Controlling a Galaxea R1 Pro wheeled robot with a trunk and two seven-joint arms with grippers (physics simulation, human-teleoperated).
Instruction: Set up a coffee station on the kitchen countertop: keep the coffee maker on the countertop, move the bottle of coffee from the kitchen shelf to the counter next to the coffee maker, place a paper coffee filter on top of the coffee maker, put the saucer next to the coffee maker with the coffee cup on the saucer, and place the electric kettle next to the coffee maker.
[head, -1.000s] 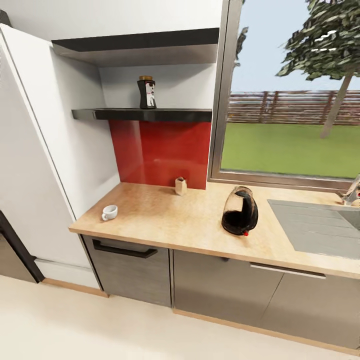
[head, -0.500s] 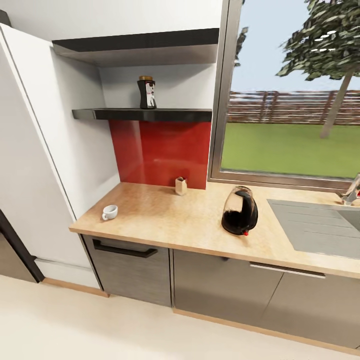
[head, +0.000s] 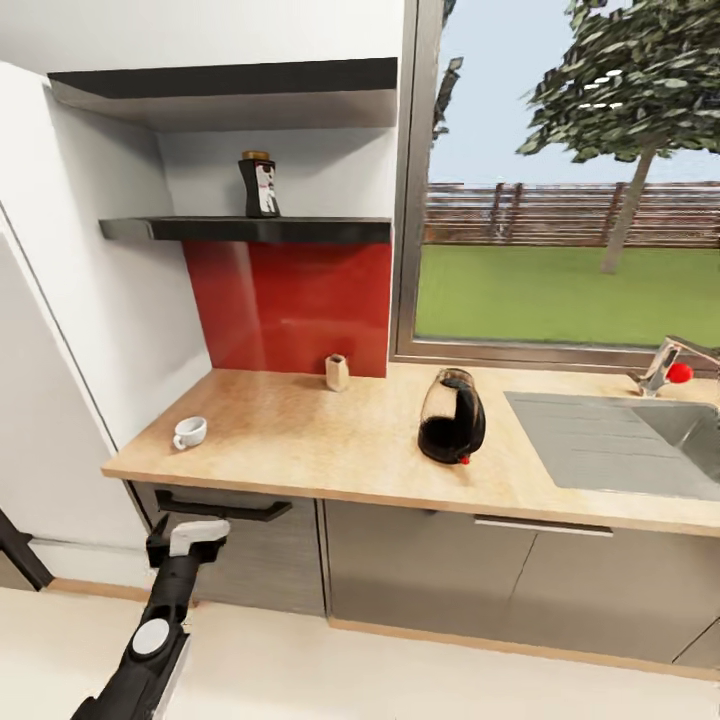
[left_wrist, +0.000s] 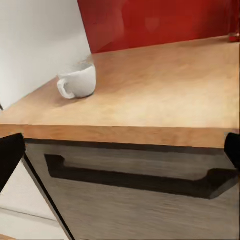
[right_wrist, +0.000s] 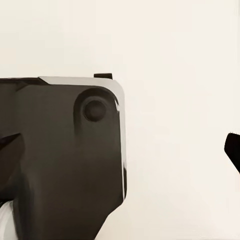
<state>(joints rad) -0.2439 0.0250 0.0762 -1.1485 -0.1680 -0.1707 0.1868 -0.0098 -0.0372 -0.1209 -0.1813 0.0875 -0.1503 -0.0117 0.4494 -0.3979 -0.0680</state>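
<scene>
One jar (head: 259, 184) stands upright on the black shelf (head: 250, 229), above the red panel (head: 290, 305). It is dark with a brown lid and a white label; the label carries dark and red marks, too small to read. No other writing can be made out.

On the bench (head: 330, 440) there are three loose things. One white cup (head: 189, 432) sits near the bench's left end, close to the front edge, its loop handle turned to the left; in the left wrist view the cup (left_wrist: 77, 82) stands upright, directly on the wood. One small tan box (head: 337, 372) stands at the back, just in front of the red panel. One kettle (head: 451, 417) with a smoky body, black base and a small red switch stands upright further right, between the box and the sink (head: 620, 445), well apart from the cup. One tap (head: 668, 366) with a red knob stands behind the sink.

The left end effector (head: 186, 535) hangs below the bench's front edge, before the grey drawer front with its one black handle (left_wrist: 135, 177). Its two dark fingers (left_wrist: 10, 157) show at opposite edges of the left wrist view, spread wide with nothing between them.

The right wrist view shows a dark rounded robot part against a pale surface, with dark finger tips at both edges, far apart and empty.
</scene>
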